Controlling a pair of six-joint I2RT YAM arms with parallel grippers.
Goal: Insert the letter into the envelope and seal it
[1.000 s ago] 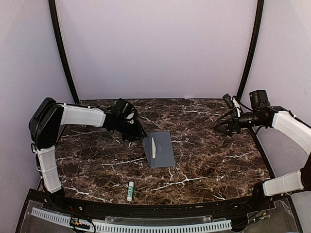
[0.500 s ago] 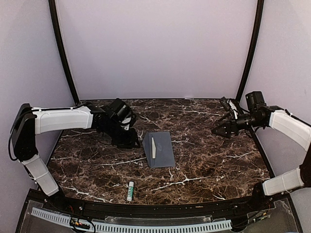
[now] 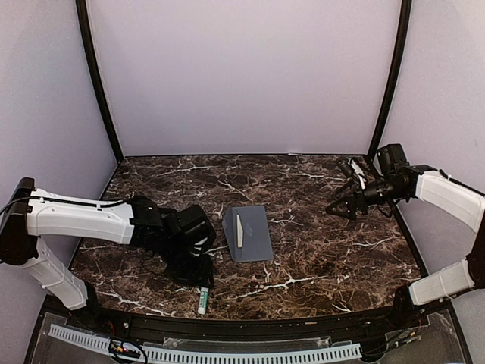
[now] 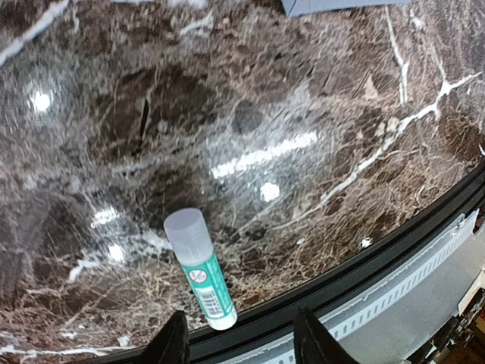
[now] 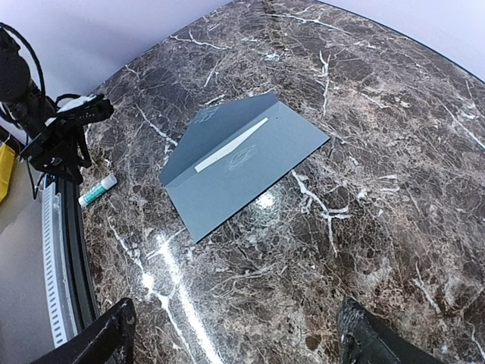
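Observation:
The grey-blue envelope (image 3: 250, 235) lies flat mid-table with its flap (image 3: 229, 227) raised on the left; it also shows in the right wrist view (image 5: 254, 167). A thin cream strip (image 3: 239, 230) shows along the flap fold; I cannot tell if it is the letter, and no full cream sheet is in view. My left gripper (image 3: 198, 279) is open and low over a green-and-white glue stick (image 4: 201, 269) at the near edge. The stick's bottom end lies between the fingertips, closer to the left one. My right gripper (image 3: 339, 208) is open and empty, held above the table right of the envelope.
The glue stick (image 3: 203, 299) lies next to the black raised front rim (image 4: 356, 273) of the marble table. A perforated white strip (image 3: 250, 354) runs beyond the rim. Lilac walls and black poles enclose the back and sides.
My left arm has swung from beside the envelope's left edge toward the near edge, ending over the glue stick. My right gripper has drifted slightly left. The envelope has not moved.

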